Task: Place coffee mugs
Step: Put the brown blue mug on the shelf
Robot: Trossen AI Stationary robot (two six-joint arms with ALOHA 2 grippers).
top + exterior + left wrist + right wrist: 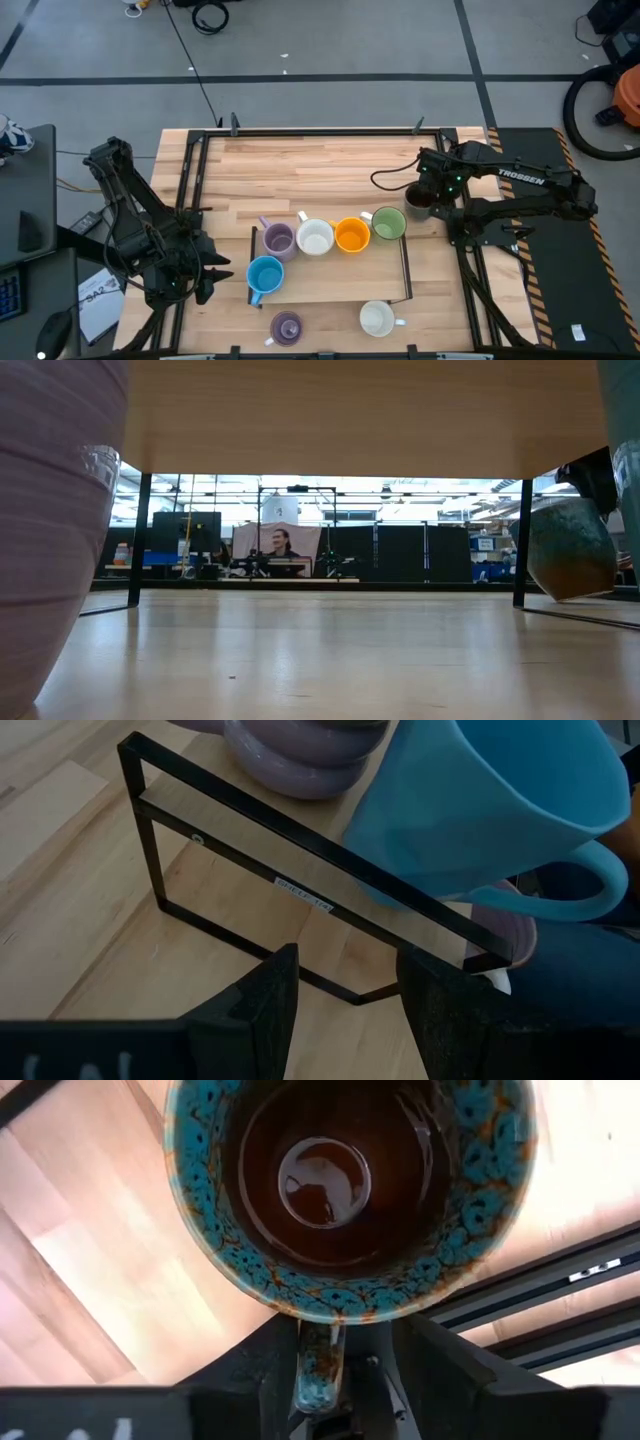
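Note:
A black-framed rack with a wooden top (pixel 330 285) stands mid-table. On it stand a lavender mug (pixel 278 240), a white mug (pixel 315 238), an orange mug (pixel 351 235), a green mug (pixel 388 223) and a light blue mug (pixel 264 274). A second lavender mug (pixel 287 326) and a second white mug (pixel 377 318) stand on the table near its near edge. My right gripper (pixel 335 1342) is part open at the dark brown mug (pixel 418 200), right of the rack's far right corner. My left gripper (pixel 345 970) is open, just left of the rack by the blue mug (pixel 480 800). My right gripper has the dark brown mug's handle (pixel 320 1365) between its two open fingers, one on each side of the loop. The fingers come from above, pointing almost straight down. The mug (pixel 570 550) sits roughly upright, mouth up; whether its base touches the table I cannot tell.
The rack's black frame bars (pixel 300 885) run close in front of my left gripper. The far half of the table (pixel 320 160) is bare wood. A black frame (pixel 200 180) edges the table. A person (pixel 281 545) sits in the room beyond.

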